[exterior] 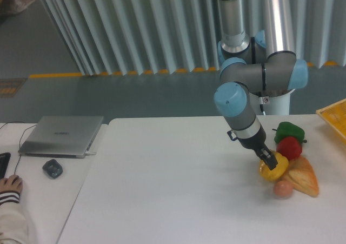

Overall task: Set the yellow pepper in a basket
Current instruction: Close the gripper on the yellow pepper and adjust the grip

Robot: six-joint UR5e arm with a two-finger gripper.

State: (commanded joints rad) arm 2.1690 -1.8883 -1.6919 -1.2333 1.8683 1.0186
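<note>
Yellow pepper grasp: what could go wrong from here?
The gripper is at the yellow pepper, which is crowded by the red pepper, the orange wedge and a small round piece; lifting may drag them. The glossy skin may slip. The basket is only partly in frame.

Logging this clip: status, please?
Gripper at the yellow pepper, grip unclear. Basket at far right edge, empty-looking corner only. Red pepper and orange wedge crowd alongside.

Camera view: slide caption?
Pincer at the yellow pepper beside the red pepper; basket at far right.
</note>
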